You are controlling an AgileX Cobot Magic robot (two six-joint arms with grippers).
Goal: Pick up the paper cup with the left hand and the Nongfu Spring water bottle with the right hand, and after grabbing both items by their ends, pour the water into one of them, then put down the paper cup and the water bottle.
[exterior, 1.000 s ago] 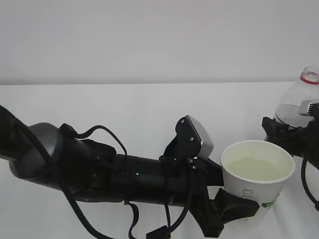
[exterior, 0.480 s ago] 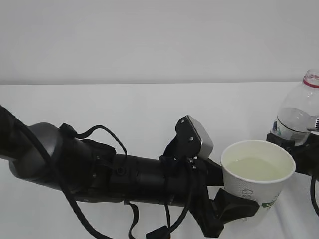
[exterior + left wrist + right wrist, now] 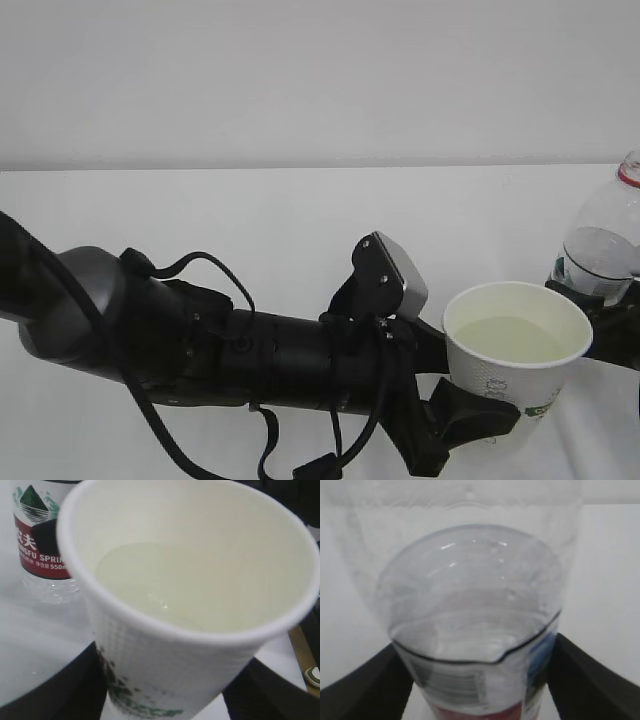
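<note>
The white table (image 3: 250, 220) runs back to a plain pale wall (image 3: 300, 80), and little else lies around either pincer. The bulky left hand (image 3: 455, 415) stretches across the foreground — its grey box module (image 3: 400, 275) sits just to the left of the paper cup (image 3: 515, 365). That pincer's fingers (image 3: 60, 690) press both sides of the cup low down, holding it upright. The cup is white with a dimpled wall and green print; the water (image 3: 165, 585) inside looks pale yellowish. Just beyond it, the right hand (image 3: 480, 680) clasps the Nongfu Spring water bottle (image 3: 605, 245) — clear, upright, red neck ring, red label, partly filled — between its widely parted black fingers (image 3: 365, 680).
</note>
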